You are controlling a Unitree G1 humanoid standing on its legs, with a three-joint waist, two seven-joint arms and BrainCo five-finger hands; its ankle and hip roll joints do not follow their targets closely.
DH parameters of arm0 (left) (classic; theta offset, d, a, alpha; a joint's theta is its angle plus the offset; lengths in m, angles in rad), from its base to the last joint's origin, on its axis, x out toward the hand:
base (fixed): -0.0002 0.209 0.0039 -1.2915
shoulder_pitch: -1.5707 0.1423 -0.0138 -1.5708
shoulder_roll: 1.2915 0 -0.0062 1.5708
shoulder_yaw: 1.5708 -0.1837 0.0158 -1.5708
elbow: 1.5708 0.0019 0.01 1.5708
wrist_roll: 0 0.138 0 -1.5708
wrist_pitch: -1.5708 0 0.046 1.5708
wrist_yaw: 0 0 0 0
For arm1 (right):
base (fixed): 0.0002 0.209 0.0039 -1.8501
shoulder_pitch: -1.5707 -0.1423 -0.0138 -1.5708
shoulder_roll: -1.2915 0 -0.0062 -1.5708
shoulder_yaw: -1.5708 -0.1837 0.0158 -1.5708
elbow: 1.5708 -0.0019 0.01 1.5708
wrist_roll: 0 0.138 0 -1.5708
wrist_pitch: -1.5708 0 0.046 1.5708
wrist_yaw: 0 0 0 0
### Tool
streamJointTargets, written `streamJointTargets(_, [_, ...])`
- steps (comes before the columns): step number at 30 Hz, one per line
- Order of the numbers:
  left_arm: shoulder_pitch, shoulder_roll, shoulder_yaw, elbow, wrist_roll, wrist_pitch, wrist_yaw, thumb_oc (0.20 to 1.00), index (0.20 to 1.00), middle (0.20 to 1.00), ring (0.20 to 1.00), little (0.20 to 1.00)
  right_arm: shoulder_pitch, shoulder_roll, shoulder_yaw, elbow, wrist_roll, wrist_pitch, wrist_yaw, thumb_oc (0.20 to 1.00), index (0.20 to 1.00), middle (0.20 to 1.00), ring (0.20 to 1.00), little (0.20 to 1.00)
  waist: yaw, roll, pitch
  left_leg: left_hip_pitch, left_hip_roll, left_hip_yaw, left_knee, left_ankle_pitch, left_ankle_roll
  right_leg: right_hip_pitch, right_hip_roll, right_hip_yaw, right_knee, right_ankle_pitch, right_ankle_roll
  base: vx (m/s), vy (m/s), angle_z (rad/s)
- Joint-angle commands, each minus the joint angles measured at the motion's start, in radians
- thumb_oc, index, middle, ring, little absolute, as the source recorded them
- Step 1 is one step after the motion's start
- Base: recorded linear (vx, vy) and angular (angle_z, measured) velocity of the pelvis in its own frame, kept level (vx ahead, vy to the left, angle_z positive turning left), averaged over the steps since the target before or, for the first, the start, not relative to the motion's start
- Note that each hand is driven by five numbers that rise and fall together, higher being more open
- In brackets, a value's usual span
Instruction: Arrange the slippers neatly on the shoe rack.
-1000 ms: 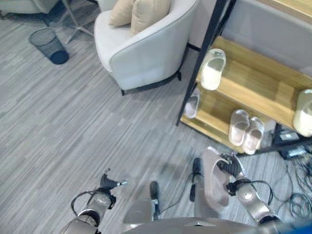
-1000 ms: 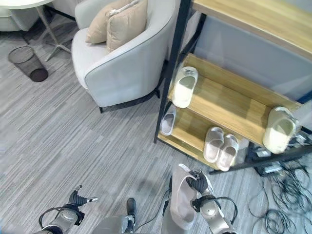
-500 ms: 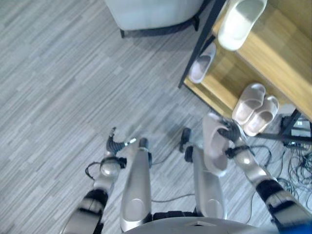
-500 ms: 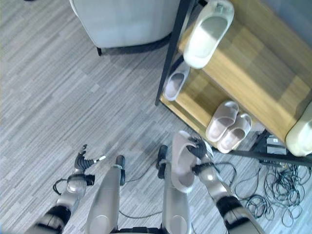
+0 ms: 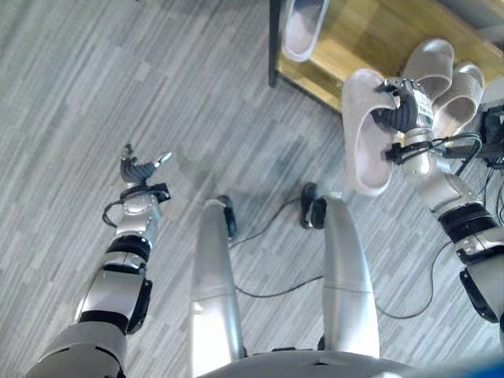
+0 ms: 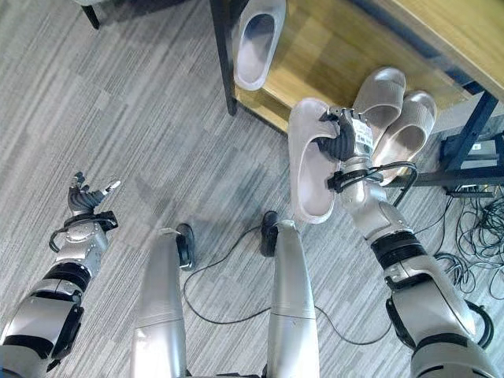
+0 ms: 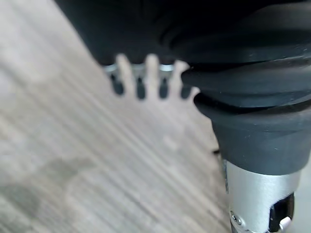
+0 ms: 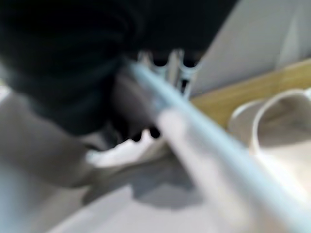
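My right hand [image 6: 347, 135] is shut on a pale grey-beige slipper [image 6: 309, 173], gripping it at its strap. The slipper [image 5: 363, 138] hangs lengthwise in the air, its upper end at the front edge of the shoe rack's bottom wooden shelf [image 6: 331, 55]. Just right of it on that shelf lies a matching pair of slippers [image 6: 395, 106]. A single slipper [image 6: 258, 38] lies at the shelf's left end by the black post [image 6: 221, 55]. In the right wrist view the held slipper [image 8: 160, 194] shows close up. My left hand [image 5: 139, 168] hovers open over the floor far left.
Grey striped carpet floor [image 5: 94, 71] spreads to the left of the rack. A tangle of black cables [image 6: 476, 236] and a dark box [image 6: 471, 150] lie on the floor at the right, beside the rack's black leg [image 6: 465, 138].
The camera has tipped down and closer to the rack. My right hand has carried the slipper up to the bottom shelf's edge beside the pair. My left hand has risen outward to the left.
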Motion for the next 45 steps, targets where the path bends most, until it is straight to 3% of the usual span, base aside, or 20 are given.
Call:
streamJointTargets(1, [0.047,0.043,0.002,0.028,-0.036,-0.045,-0.011,1.000,1.000,1.000,1.000,1.000,-0.044,-0.029,0.023,0.043,0.037,-0.025,-0.052,0.200,0.200,0.200,0.200,0.200,0.017,0.022,-0.100,0.000,-0.022,-0.029,-0.025,-0.071,0.033,0.016,-0.046,0.062,-0.074,-0.028,0.056,0.06,-0.044,-0.07])
streamJointTargets(8, [0.008,0.098,-0.035,0.084,-0.111,-0.041,-0.047,1.000,1.000,1.000,1.000,1.000,-0.362,-0.061,0.197,0.299,0.177,0.007,-0.008,0.200,0.200,0.200,0.200,0.200,0.043,0.031,-0.101,-0.171,-0.026,-0.044,0.119,-0.093,0.026,-0.158,-0.046,0.083,0.079,-0.071,0.039,0.06,-0.048,0.01])
streamJointTargets(14, [-0.035,0.124,-0.074,0.117,-0.156,-0.041,-0.064,1.000,1.000,1.000,1.000,1.000,-0.530,-0.027,0.278,0.512,0.319,0.003,0.028,0.200,0.200,0.200,0.200,0.200,0.067,0.046,-0.081,-0.224,-0.022,-0.062,0.173,-0.106,0.021,-0.198,-0.055,0.077,0.132,-0.093,0.033,0.04,-0.027,0.06])
streamJointTargets(17, [0.009,0.132,-0.093,0.083,-0.144,-0.052,-0.080,1.000,1.000,1.000,1.000,1.000,-0.615,-0.036,0.320,0.608,0.362,0.002,0.041,0.200,0.200,0.200,0.200,0.200,0.084,0.059,-0.069,-0.231,-0.020,-0.067,0.167,-0.095,0.014,-0.199,-0.059,0.069,0.129,-0.090,0.037,0.00,-0.015,0.00])
streamJointTargets(22, [0.039,0.131,-0.068,0.105,-0.169,-0.061,-0.093,1.000,1.000,1.000,1.000,1.000,-0.725,-0.041,0.371,0.698,0.365,0.002,0.038,0.200,0.200,0.200,0.200,0.200,0.103,0.055,-0.084,-0.225,-0.022,-0.068,0.133,-0.084,0.006,-0.198,-0.055,0.052,0.113,-0.097,0.039,0.04,-0.058,0.03])
streamJointTargets(26, [0.104,0.123,-0.068,0.112,-0.145,-0.071,-0.102,1.000,1.000,1.000,1.000,1.000,-0.809,-0.067,0.427,0.772,0.374,-0.015,0.048,0.200,0.200,0.200,0.200,0.200,0.120,0.049,-0.087,-0.216,-0.025,-0.074,0.052,-0.043,-0.006,-0.198,-0.062,0.033,0.071,-0.077,0.048,0.00,-0.065,0.07])
streamJointTargets(27, [0.122,0.103,-0.078,0.125,-0.139,-0.076,-0.105,1.000,1.000,1.000,1.000,1.000,-0.842,-0.065,0.411,0.814,0.428,-0.029,0.044,1.000,1.000,1.000,1.000,1.000,0.134,0.052,-0.091,-0.213,-0.034,-0.082,0.020,-0.021,-0.011,-0.198,-0.064,0.026,0.044,-0.067,0.054,0.00,-0.067,0.15])
streamJointTargets(35, [0.157,0.104,-0.143,0.199,-0.016,-0.058,-0.122,1.000,1.000,1.000,1.000,1.000,-0.822,-0.047,0.353,0.865,0.648,-0.060,0.160,1.000,1.000,1.000,1.000,1.000,0.136,0.049,-0.109,-0.228,-0.047,-0.082,-0.043,0.031,-0.017,-0.199,-0.071,0.013,-0.006,-0.045,0.057,0.00,-0.001,0.07])
streamJointTargets(41, [0.142,0.117,-0.141,0.235,0.017,-0.044,-0.112,1.000,1.000,1.000,1.000,1.000,-0.762,-0.025,0.283,0.855,0.698,-0.070,0.142,1.000,1.000,1.000,1.000,1.000,0.131,0.043,-0.114,-0.234,-0.057,-0.067,-0.117,0.070,-0.018,-0.198,-0.069,0.015,-0.058,-0.011,0.060,-0.06,0.040,0.01])
streamJointTargets(45, [0.179,0.061,-0.132,0.186,0.025,-0.058,-0.071,1.000,1.000,1.000,1.000,1.000,-0.666,-0.022,0.193,0.787,0.730,-0.090,0.105,1.000,1.000,1.000,1.000,1.000,0.126,0.041,-0.119,-0.226,-0.064,-0.052,-0.146,0.079,-0.015,-0.189,-0.060,0.018,-0.085,0.010,0.062,-0.06,0.055,-0.01])
